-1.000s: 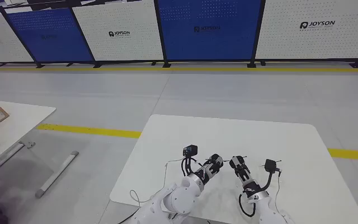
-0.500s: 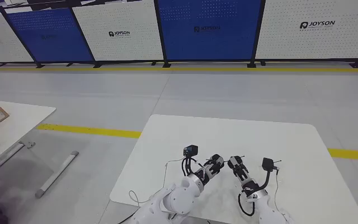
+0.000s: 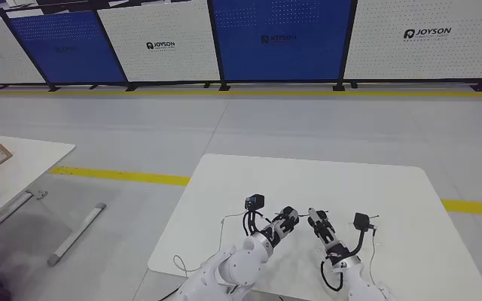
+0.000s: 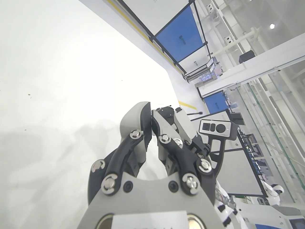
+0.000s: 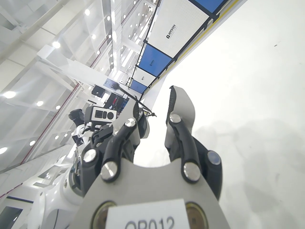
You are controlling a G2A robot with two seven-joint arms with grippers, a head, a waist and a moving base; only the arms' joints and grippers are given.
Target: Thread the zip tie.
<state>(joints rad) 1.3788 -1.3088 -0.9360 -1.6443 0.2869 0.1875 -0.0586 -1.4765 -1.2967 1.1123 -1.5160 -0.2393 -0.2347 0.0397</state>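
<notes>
From the top camera I see both arms low over the near part of the white table (image 3: 339, 180), with the left gripper (image 3: 292, 216) and the right gripper (image 3: 315, 219) tip to tip, just beside each other. I cannot judge either jaw from up here. On the left wrist feed, my left jaws are pressed together, pad against pad, and I cannot make out whether anything is pinched between them. The right gripper sits just beyond their tips, and a thin black strand of the zip tie (image 4: 195, 113) pokes out past it. On the right wrist feed, my right jaws stand moderately wide apart. The zip tie (image 5: 126, 94) runs as a dark line across the tip of the finger nearer the left arm, apart from the other finger.
</notes>
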